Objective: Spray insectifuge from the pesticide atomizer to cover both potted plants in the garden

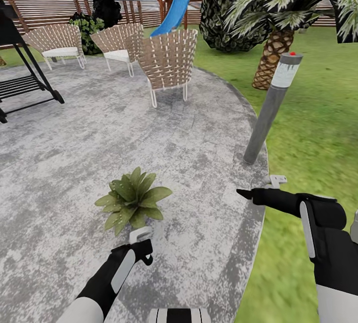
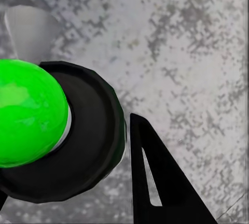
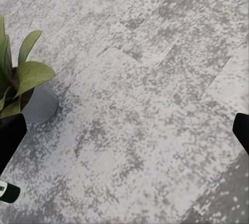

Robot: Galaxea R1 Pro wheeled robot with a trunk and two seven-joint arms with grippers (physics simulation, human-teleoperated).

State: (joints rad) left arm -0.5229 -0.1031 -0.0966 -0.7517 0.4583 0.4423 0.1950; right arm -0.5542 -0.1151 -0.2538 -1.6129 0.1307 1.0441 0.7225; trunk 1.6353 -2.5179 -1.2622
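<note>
We judge the step in hand to be the spraying of the first plant. A low potted plant (image 1: 132, 201) of broad, pointed green leaves sits on the round, mottled grey stone patio (image 1: 149, 129). We can make out white specks on its leaves, so the covering looks begun.

The black left gripper (image 1: 141, 249) hovers just beside the plant on the robot's side, with a whitish head showing above it. In the left wrist view a round dark thing with a bright green dome lies against one black finger. We cannot tell whether those jaws are clamped on it.

A dark green end of the slim pesticide atomizer (image 3: 7, 192) with its white label band shows at the edge of the right wrist view, near the plant.

The black right gripper (image 1: 246, 193) points toward the plant from well apart, its jaws spread wide and empty.

Next, the nozzle should face the leaves and the trigger be worked further. The second plant must then be found.
</note>
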